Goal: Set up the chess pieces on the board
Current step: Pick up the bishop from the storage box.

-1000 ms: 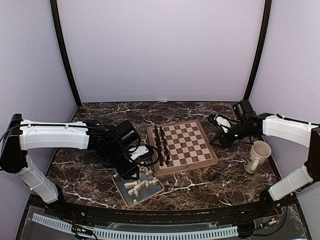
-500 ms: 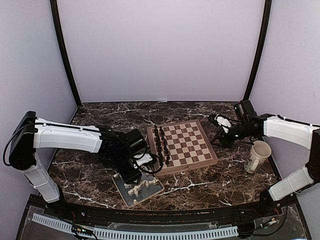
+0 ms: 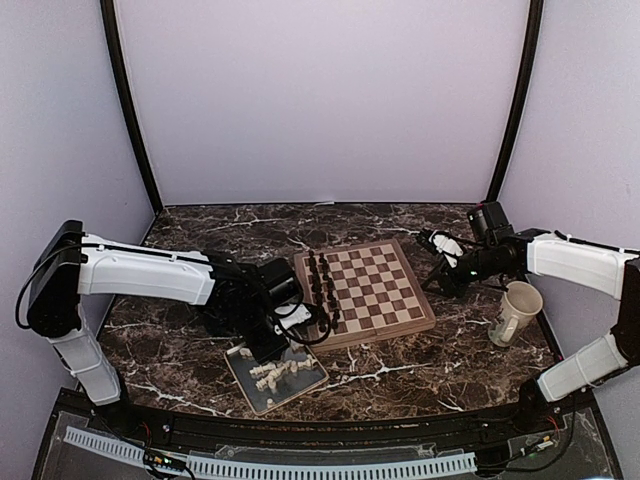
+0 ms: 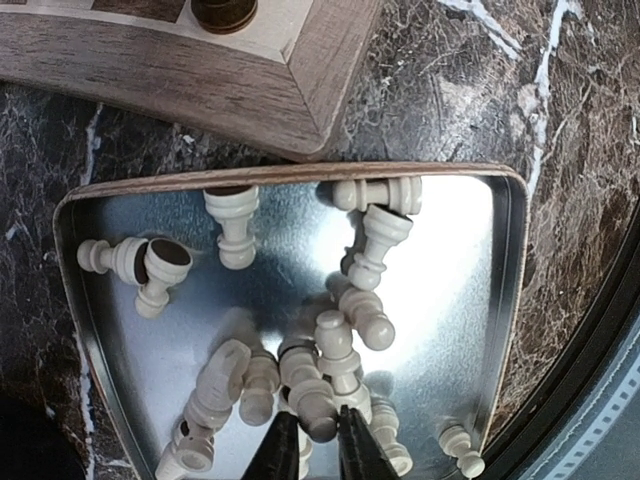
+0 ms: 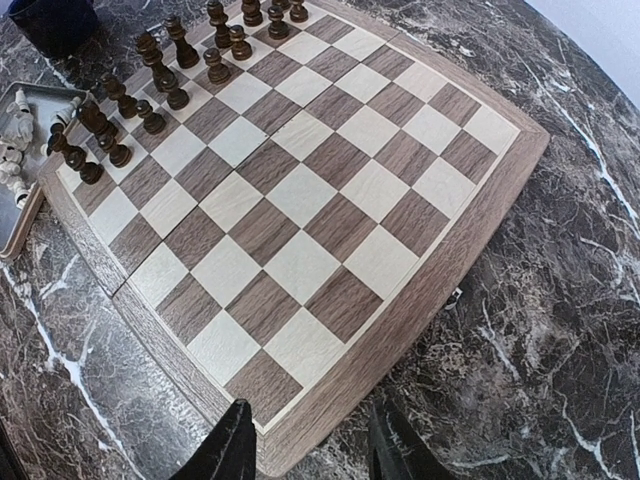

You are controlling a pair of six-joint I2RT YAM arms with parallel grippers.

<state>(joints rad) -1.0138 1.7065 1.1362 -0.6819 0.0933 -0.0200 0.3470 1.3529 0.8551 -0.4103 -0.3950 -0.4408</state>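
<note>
The cream chess pieces (image 4: 340, 340) are lying tumbled in a grey metal tray (image 4: 470, 300) just beside the near corner of the board (image 5: 300, 230), none yet standing on it. The left gripper (image 4: 316, 438) is reaching for one cream piece (image 4: 318, 415) in the pile, jaws drawn narrow. Neighbours are pressing against that piece, so lifting straight up should be keeping them from dragging along. The right gripper (image 5: 312, 445) is hovering by the board's edge, jaws spread and empty. The picture's edge is cutting off the left fingers, and the pile is hiding the piece's base and kind.
</note>
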